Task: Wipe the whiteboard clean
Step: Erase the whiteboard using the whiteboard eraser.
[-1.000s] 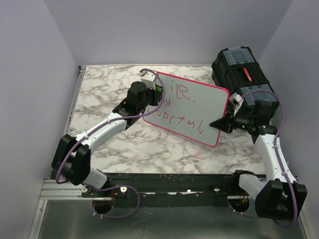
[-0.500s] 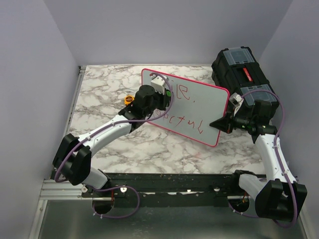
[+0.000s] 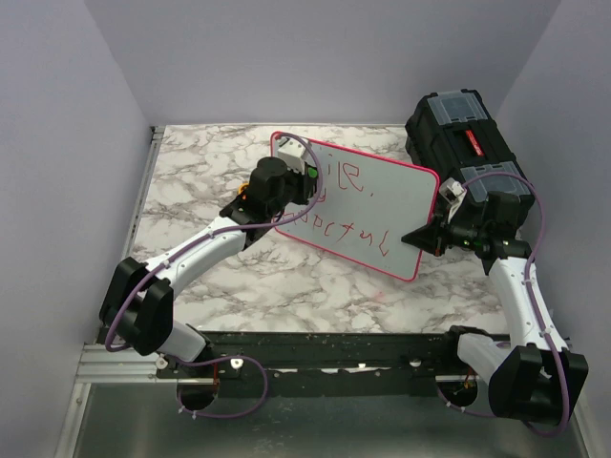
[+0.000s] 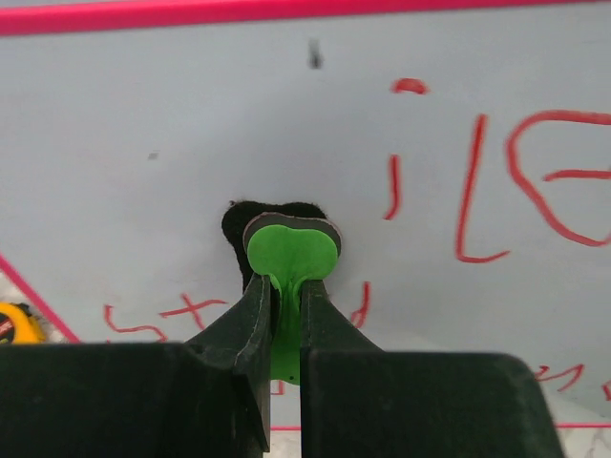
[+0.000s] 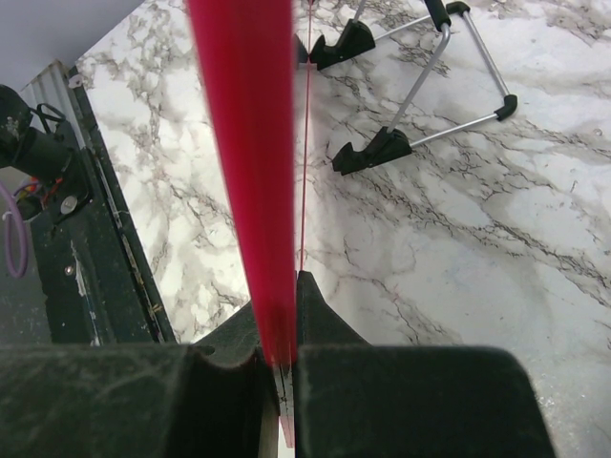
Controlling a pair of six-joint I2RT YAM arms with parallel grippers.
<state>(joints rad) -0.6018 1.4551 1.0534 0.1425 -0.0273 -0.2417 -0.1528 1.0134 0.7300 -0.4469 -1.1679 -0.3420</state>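
Observation:
The whiteboard (image 3: 368, 205) is white with a pink-red rim and red handwriting; it stands tilted on the marble table. My left gripper (image 3: 307, 175) is shut on a small green eraser (image 4: 289, 253), whose dark pad is pressed against the board's upper left area (image 4: 143, 114). Red letters lie to the right and below it. My right gripper (image 3: 427, 234) is shut on the board's right rim (image 5: 250, 162), holding it on edge. The board's black feet and wire stand (image 5: 401, 134) show behind it in the right wrist view.
A black toolbox (image 3: 463, 143) with clear lid compartments stands at the back right, just behind my right arm. A yellow and black round object (image 4: 14, 324) lies on the marble table (image 3: 191, 172) left of the board, mostly hidden by my left arm.
My left gripper with the eraser swept right across the board's upper left, then back left. The letters at the top left are gone. The right arm has not moved.

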